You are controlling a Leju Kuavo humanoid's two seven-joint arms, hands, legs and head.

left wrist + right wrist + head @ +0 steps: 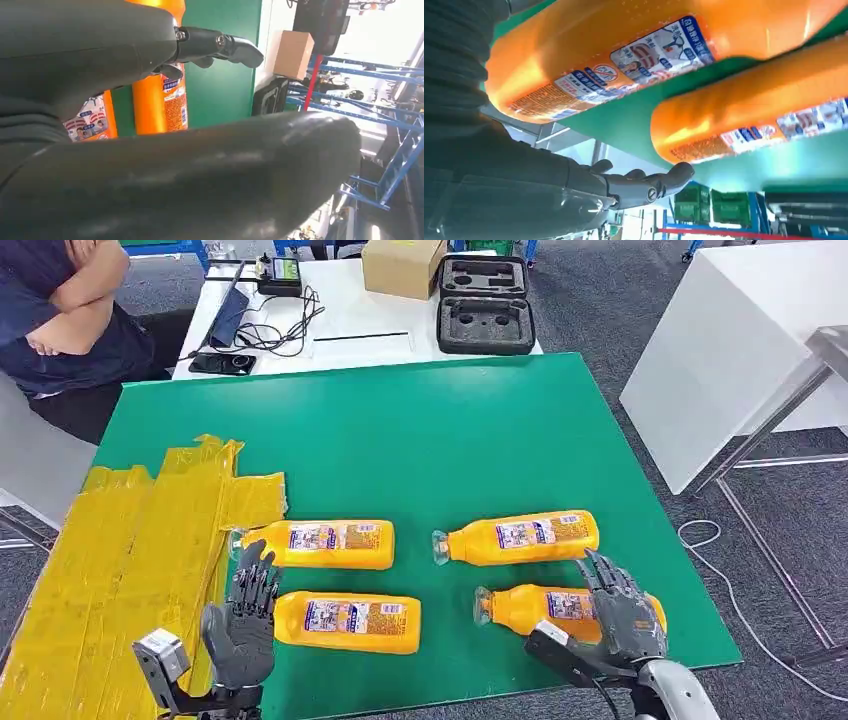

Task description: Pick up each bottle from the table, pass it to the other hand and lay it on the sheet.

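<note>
Head view: four orange bottles lie on their sides on the green desk (400,430), toward its near edge. The right hand (622,612) rests over the near-right bottle (530,608), fingers spread, not closed around it. The left hand (245,620), fingers apart and holding nothing, sits just left of the near-left bottle (348,622), beside the yellow sheet (120,550) at the left edge.

Left wrist view: fingers (220,45) extended above two bottles.

Right wrist view: fingers (644,182) spread, bottle (589,55) close against the palm.

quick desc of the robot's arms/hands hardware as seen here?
Left hand and right hand: dark grey, many-fingered, thick grey thumbs, small metal screws at the finger links. Silver forearm on the right, a black cable beside it. Silver camera block at the left wrist.
</note>
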